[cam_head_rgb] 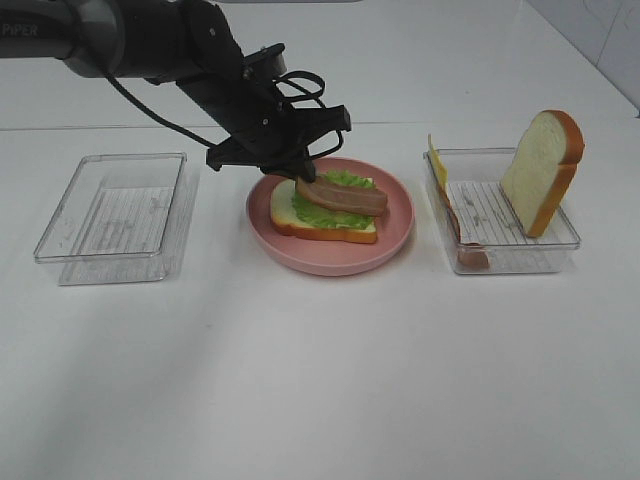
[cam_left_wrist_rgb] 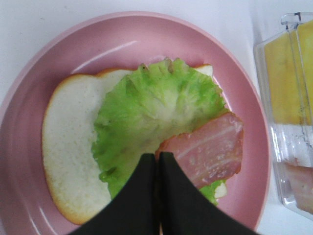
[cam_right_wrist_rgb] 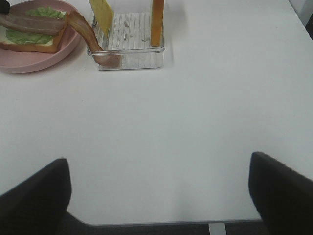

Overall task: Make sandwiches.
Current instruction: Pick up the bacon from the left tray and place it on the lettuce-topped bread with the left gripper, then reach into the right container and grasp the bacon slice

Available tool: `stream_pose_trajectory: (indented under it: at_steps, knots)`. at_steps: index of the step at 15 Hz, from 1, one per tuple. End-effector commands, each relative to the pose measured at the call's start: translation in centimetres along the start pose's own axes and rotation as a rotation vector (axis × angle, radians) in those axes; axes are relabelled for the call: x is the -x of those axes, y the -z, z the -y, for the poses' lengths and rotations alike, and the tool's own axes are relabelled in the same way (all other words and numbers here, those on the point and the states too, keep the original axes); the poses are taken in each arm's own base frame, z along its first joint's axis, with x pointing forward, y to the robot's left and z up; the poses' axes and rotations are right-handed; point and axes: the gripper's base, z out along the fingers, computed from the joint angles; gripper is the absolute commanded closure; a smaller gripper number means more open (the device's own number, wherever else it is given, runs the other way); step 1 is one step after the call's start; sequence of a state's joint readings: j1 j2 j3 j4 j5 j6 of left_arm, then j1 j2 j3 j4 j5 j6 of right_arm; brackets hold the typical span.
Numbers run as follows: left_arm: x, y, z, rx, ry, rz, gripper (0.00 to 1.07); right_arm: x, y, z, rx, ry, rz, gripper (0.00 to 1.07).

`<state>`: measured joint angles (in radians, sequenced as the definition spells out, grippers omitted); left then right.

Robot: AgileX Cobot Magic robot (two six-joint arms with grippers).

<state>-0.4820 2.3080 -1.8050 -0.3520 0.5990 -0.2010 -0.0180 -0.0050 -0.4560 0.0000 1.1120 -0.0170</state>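
On the pink plate (cam_head_rgb: 330, 258) a white bread slice (cam_head_rgb: 285, 212) lies flat with ruffled green lettuce (cam_head_rgb: 320, 212) on it. A brownish-pink bacon strip (cam_head_rgb: 345, 195) stretches over the lettuce. My left gripper (cam_head_rgb: 303, 180) comes down at the strip's left end and is shut on it. In the left wrist view the fingertips (cam_left_wrist_rgb: 157, 155) pinch the corner of the bacon (cam_left_wrist_rgb: 210, 152) above the lettuce (cam_left_wrist_rgb: 151, 107) and bread (cam_left_wrist_rgb: 68, 147). My right gripper (cam_right_wrist_rgb: 159, 196) stands open over bare table, out of the exterior view.
A clear tray (cam_head_rgb: 520, 250) right of the plate holds an upright bread slice (cam_head_rgb: 542, 170), a yellow cheese slice (cam_head_rgb: 437, 160) and another bacon strip (cam_head_rgb: 465, 245) leaning on its left wall. An empty clear tray (cam_head_rgb: 115, 215) sits to the left.
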Motion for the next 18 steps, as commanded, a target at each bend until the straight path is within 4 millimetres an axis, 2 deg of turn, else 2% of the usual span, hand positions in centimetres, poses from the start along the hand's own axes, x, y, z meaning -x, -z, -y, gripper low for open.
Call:
stream_pose_trajectory:
  at_steps: [1,2,4,5,6,8,9,12,13,14,16,17,18]
  knots:
    - [0.3,0.3,0.1,0.011,-0.019,0.020,0.93,-0.1,0.2,-0.1,0.002,-0.003,0.026,0.11]
    - [0.3,0.3,0.1,0.011,-0.019,0.021,0.84,-0.1,0.2,-0.1,0.002,-0.003,0.026,0.11]
    - [0.3,0.3,0.1,0.011,-0.020,0.017,0.37,-0.1,0.2,-0.1,0.002,-0.003,0.026,0.11]
    - [0.2,0.3,0.1,0.012,-0.033,0.013,0.09,-0.1,0.2,-0.1,0.002,-0.003,0.026,0.11]
    - [0.1,0.4,0.1,0.016,-0.052,-0.005,0.04,-0.1,0.2,-0.1,0.002,-0.003,0.026,0.11]
    - [0.0,0.7,0.2,0.033,-0.089,-0.048,0.04,-0.1,0.2,-0.1,0.002,-0.003,0.026,0.11]
    - [0.5,1.8,0.4,0.076,-0.147,-0.111,0.04,-0.1,0.2,-0.1,0.002,-0.003,0.026,0.11]
    - [1.7,3.7,1.1,0.121,-0.206,-0.143,0.04,-0.1,0.2,-0.1,0.002,-0.003,0.026,0.11]
    - [2.3,5.0,1.5,0.151,-0.235,-0.163,0.04,-0.1,0.2,-0.1,0.002,-0.003,0.026,0.11]
    - [3.2,7.5,1.8,0.240,-0.287,-0.217,0.04,-0.1,0.2,-0.1,0.002,-0.003,0.026,0.11]
    - [3.5,9.0,1.7,0.287,-0.312,-0.243,0.04,-0.1,0.2,-0.1,0.002,-0.003,0.026,0.11]
    - [3.7,9.6,1.7,0.264,-0.295,-0.238,0.04,-0.1,0.2,-0.1,0.004,-0.004,0.026,0.11]
    - [4.2,12.1,2.3,0.194,-0.282,-0.204,0.04,-0.1,0.2,-0.1,0.004,-0.004,0.026,0.11]
